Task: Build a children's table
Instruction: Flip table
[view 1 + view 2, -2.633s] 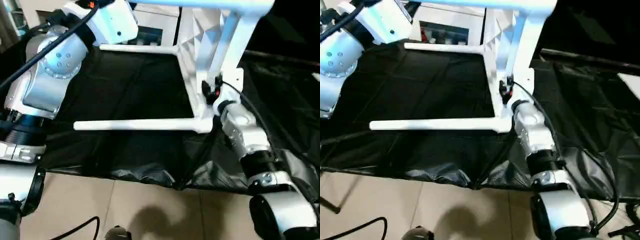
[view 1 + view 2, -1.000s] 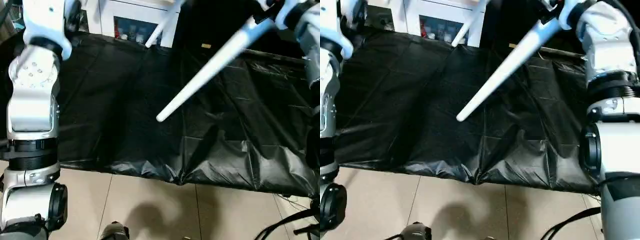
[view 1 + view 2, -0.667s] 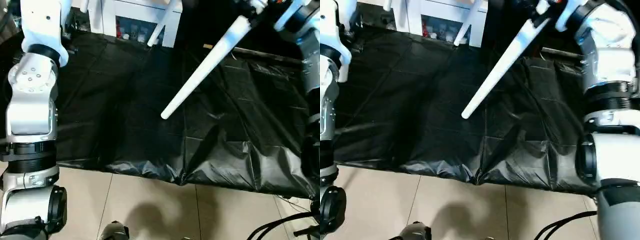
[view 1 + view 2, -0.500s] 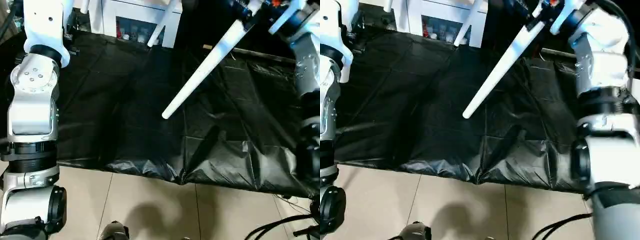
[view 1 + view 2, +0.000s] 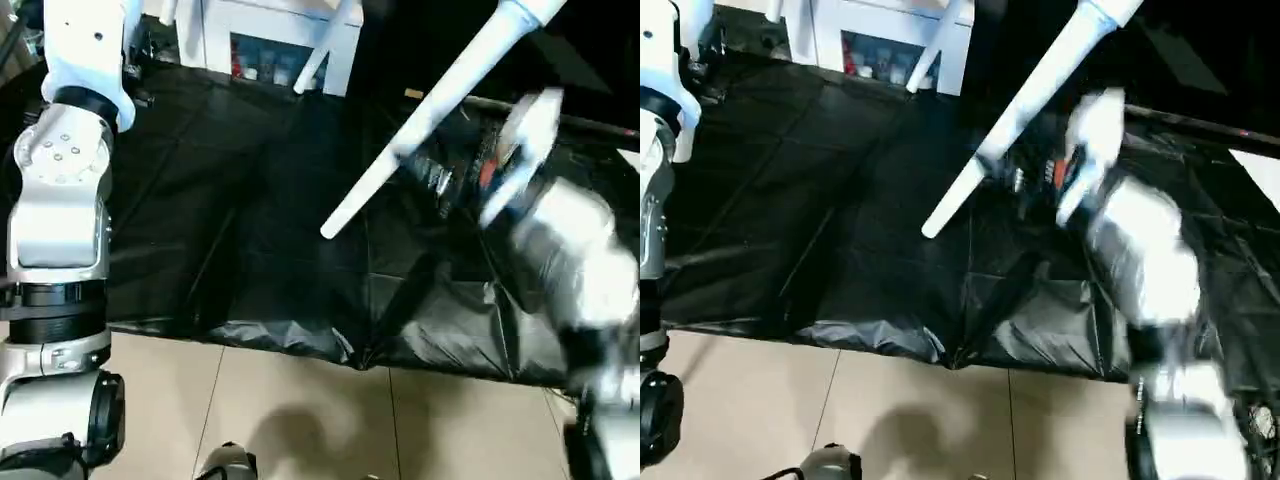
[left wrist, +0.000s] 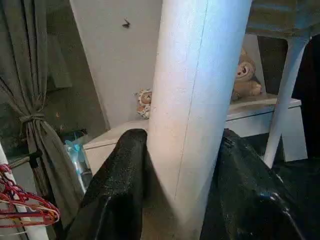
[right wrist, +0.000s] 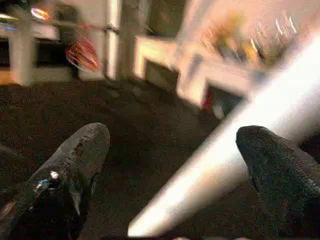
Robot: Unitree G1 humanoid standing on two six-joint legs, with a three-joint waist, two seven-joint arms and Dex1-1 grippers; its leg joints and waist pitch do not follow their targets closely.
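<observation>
Nearest me, the tiled floor (image 5: 300, 410) meets the crumpled front edge of the black plastic sheet (image 5: 230, 220). Over that sheet a long white tapered plastic leg (image 5: 420, 125) of the children's table slants in the air, tip downward. The right gripper (image 7: 175, 165) hangs beside it with fingers spread wide, holding nothing (its arm is a blur). Higher up, the left gripper (image 6: 182, 170) is clamped round another thick white table leg (image 6: 197, 90). Beyond the sheet stands a white cabinet (image 5: 275, 40). I'd judge the legs are fitted and the table is being turned upright; next, the right gripper needs a fresh hold.
</observation>
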